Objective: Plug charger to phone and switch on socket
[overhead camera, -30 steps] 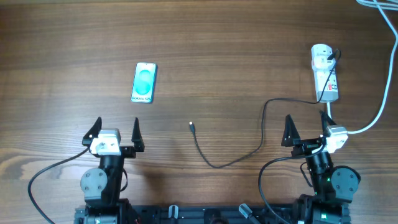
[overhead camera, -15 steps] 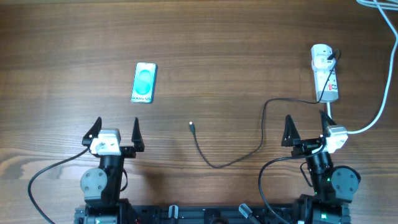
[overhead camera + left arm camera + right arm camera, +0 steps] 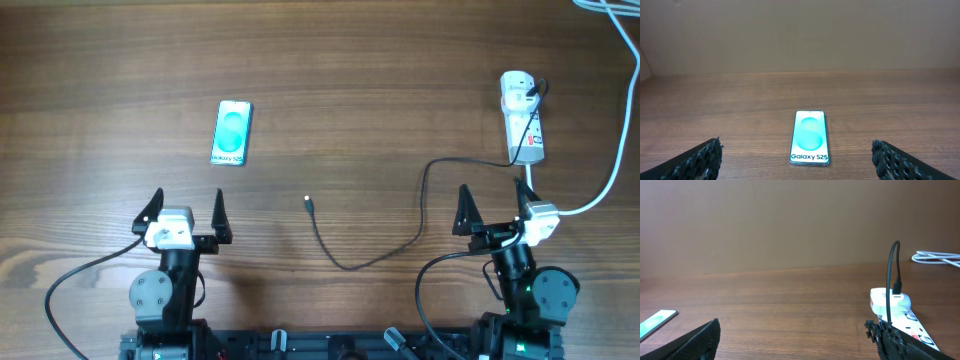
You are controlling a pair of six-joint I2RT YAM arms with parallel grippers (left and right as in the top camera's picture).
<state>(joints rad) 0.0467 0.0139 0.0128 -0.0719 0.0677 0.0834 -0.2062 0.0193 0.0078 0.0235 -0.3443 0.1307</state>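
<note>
Wood-grain counter (image 3: 350, 70) lies under the left tool (image 3: 188, 200) and right tool (image 3: 492, 203). A thick white cable (image 3: 621, 165) begins just right of the right tool and curves ahead along the counter's right edge. A plain beige wall (image 3: 800, 35) stands ahead of the left tool.

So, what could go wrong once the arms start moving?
The thin black charger cable crosses just ahead of the open right gripper; reaching for the white power strip may snag it. Its small dark connector tip lies flat on the wood, hard to pinch. The cyan-screened phone lies loose and may slide when pushed.
</note>
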